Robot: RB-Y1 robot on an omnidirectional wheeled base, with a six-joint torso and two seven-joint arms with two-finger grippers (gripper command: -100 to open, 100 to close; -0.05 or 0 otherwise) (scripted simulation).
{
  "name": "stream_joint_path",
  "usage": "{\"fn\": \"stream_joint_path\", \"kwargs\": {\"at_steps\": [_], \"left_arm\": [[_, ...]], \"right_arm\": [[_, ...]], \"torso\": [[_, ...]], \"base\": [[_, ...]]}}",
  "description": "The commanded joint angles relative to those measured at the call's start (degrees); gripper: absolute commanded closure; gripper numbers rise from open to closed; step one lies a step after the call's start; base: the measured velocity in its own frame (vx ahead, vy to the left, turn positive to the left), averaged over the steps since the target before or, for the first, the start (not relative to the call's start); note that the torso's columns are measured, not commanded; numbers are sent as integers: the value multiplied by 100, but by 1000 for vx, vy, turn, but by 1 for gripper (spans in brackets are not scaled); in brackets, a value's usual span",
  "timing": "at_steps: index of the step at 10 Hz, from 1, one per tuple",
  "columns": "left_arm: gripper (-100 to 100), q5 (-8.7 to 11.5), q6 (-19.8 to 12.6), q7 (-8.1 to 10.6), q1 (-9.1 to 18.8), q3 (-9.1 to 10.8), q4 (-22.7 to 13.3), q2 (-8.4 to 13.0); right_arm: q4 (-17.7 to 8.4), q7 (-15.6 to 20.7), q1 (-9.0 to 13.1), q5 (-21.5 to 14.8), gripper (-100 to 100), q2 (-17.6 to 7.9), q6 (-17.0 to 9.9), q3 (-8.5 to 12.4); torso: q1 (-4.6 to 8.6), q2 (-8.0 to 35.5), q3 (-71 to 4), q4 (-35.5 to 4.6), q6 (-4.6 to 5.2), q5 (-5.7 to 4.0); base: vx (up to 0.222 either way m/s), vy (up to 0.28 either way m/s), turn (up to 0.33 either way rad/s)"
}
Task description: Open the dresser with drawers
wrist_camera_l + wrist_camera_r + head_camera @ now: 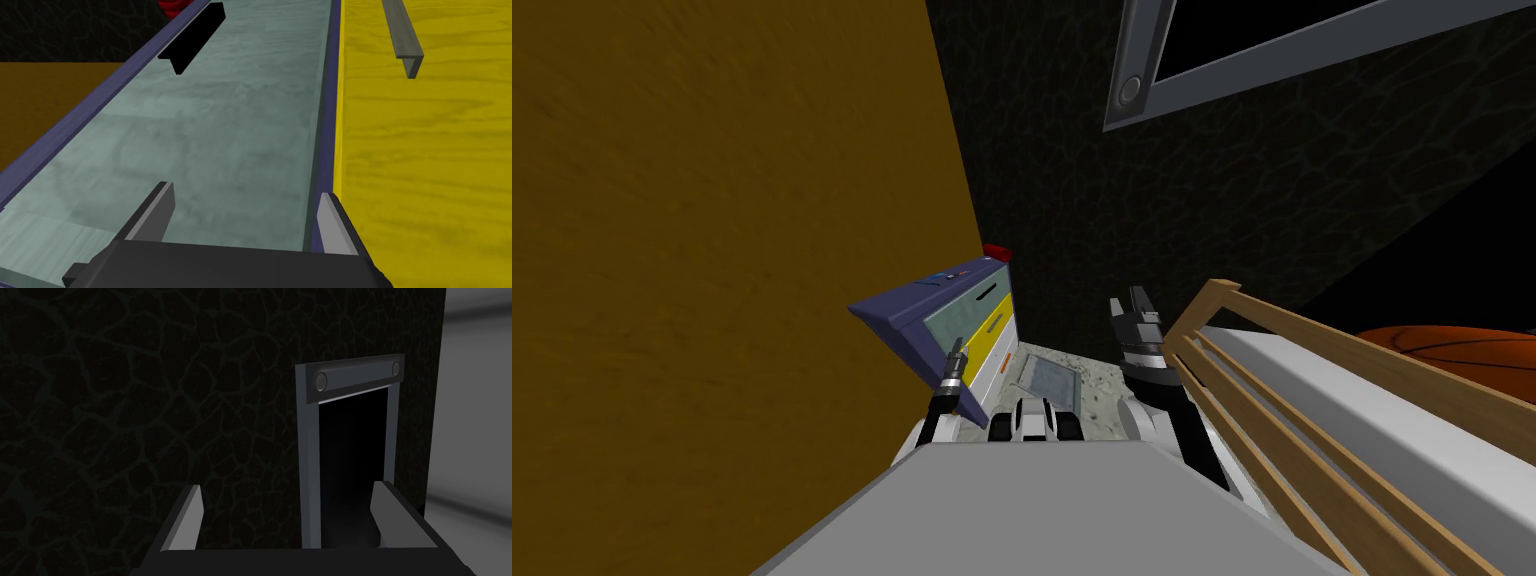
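Left pincer (245,215) spread open over the dresser's (952,310) grey-green drawer front (225,140).
Its fingers stand apart with the pale panel between them; the black handle (192,37) lies well ahead of the tips, the yellow drawer (425,165) just outside one finger. Whether the tips touch the panel is hard to tell. The right pincer (1137,305), fingers also apart, hangs beside a wooden rail (1272,330).

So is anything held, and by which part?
Nothing held. Left end effector open at the grey-green drawer front, short of its black handle; right end effector open too.
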State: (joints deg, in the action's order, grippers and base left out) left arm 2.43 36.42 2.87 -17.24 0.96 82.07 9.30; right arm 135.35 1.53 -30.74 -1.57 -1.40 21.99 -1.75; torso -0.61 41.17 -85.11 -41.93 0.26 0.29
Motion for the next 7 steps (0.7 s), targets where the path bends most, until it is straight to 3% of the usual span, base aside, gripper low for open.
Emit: {"fn": "stream_joint_path", "kwargs": {"at_steps": [1, 2, 7], "left_arm": [[-100, -24, 22, -32, 105, 28, -422, -39], [-100, -24, 22, -32, 105, 28, -434, -39], [-100, -70, 182, -84, 306, 44, -1165, -173]], "right_arm": [[0, 0, -1, 0, 0, 0, 0, 0], [0, 0, -1, 0, 0, 0, 0, 0], [0, 0, 0, 0, 0, 0, 0, 0]], "torso": [[8, 3, -4, 2, -10, -2], [13, 22, 8, -10, -16, -12], [-9, 10, 11, -17, -13, -11]], "base": [[97, -9, -31], [87, -14, 3], [86, -13, -14]]}}
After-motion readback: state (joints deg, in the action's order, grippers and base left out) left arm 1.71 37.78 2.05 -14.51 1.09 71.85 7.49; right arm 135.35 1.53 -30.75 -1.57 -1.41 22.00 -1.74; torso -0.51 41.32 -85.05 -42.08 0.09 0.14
